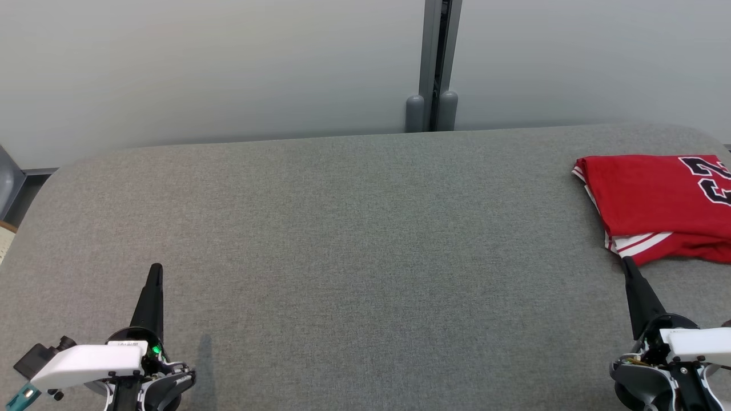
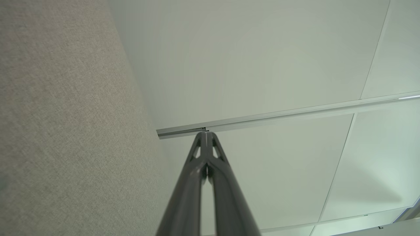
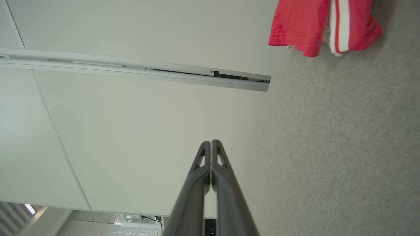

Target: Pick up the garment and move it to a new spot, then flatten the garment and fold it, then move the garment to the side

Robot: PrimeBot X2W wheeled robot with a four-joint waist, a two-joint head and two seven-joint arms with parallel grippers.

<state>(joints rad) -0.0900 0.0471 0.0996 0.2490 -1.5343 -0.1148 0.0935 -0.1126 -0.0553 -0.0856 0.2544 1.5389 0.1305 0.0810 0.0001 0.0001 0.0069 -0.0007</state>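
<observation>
Left fingers [image 1: 153, 297], right fingers [image 1: 637, 291] closed, empty. Folded red white-trimmed jersey [image 1: 645, 194] at right edge of grey fabric counter [image 1: 365, 240]; right tip could snag hem, undoing fold.

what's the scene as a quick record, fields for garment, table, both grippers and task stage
garment: red jersey, folded, dark number showing
place: far right of the grey table, cut off by the head view's right edge
left: left gripper, jaws shut, empty, over the near left of the table
right: right gripper, jaws shut, empty, tip just short of the jersey's near edge
stage: jersey looks folded and set to the side
</observation>
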